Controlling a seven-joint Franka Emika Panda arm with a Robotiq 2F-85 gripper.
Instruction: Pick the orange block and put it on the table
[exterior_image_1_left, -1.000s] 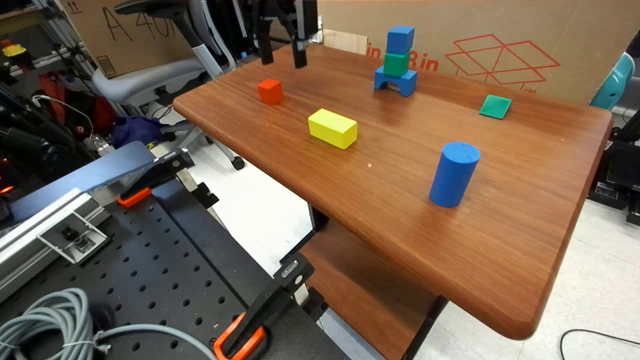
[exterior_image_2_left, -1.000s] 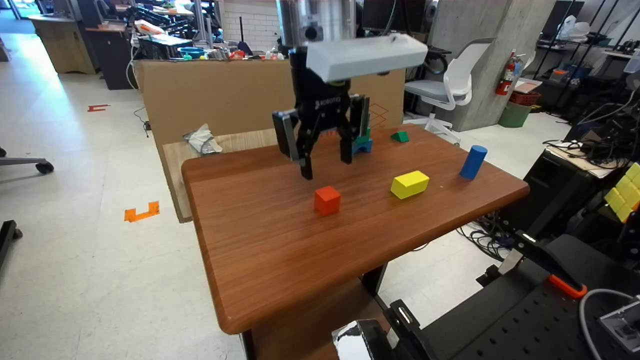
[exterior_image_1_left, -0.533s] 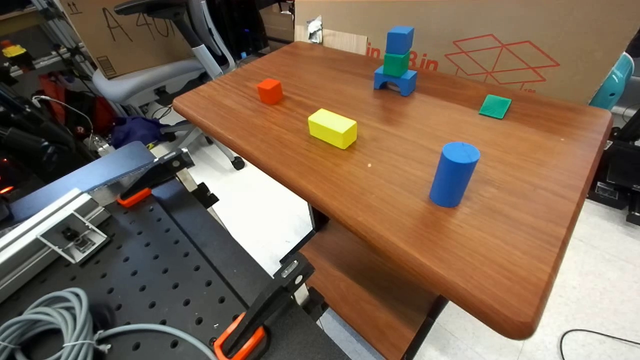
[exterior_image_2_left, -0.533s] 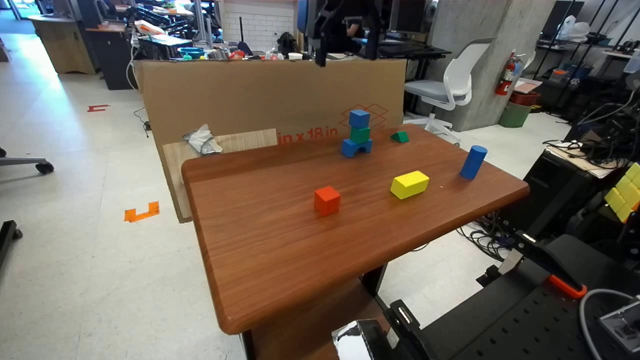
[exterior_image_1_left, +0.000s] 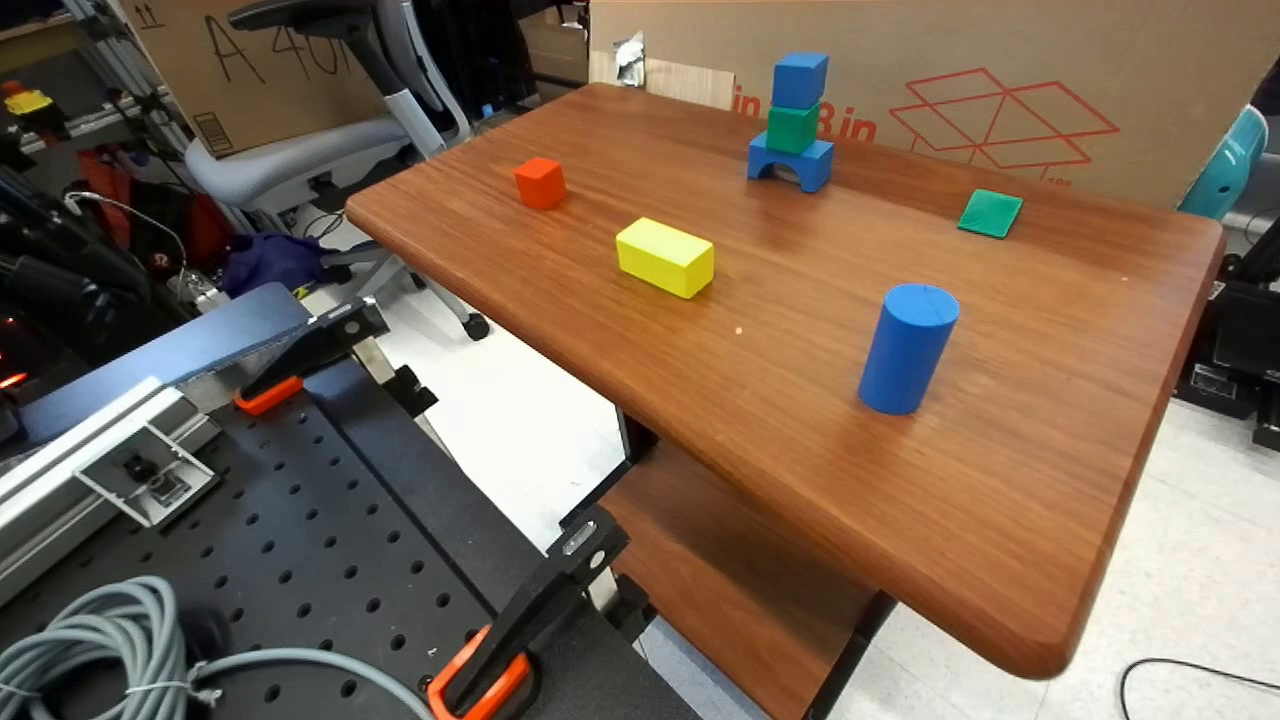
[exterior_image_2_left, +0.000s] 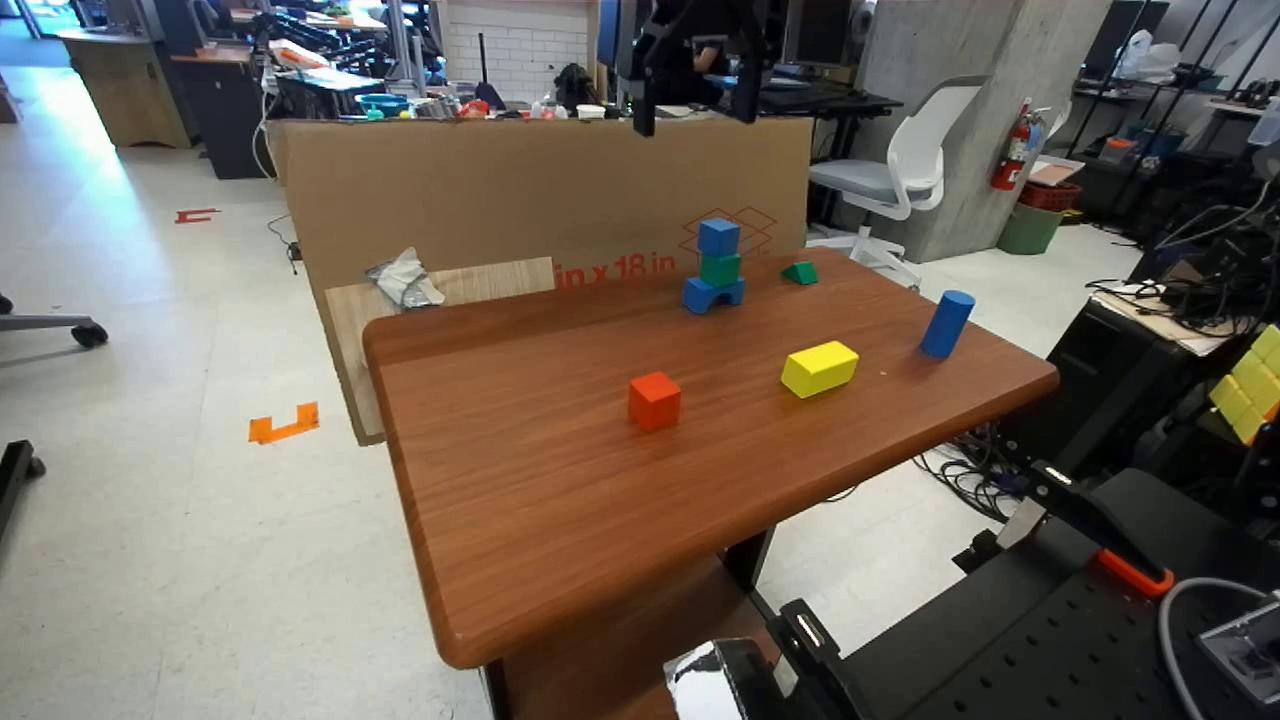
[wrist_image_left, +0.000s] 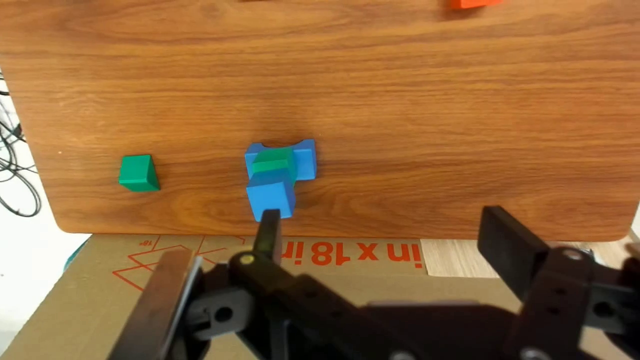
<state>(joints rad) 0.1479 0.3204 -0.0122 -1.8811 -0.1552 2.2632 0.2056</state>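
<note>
Wrist view: orange block (wrist_image_left: 473, 3) (on table (wrist_image_left: 425, 115))

Table (exterior_image_1_left: 780, 390) bearing orange block (exterior_image_1_left: 540, 184), yellow block (exterior_image_1_left: 665, 258), cylinder (exterior_image_1_left: 908, 350), wedge (exterior_image_1_left: 991, 214), arch (exterior_image_1_left: 814, 168)

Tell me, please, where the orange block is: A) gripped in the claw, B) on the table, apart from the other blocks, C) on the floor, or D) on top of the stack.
B: in both exterior views the orange block rests on the table, standing apart from the yellow block and the stack.
</note>
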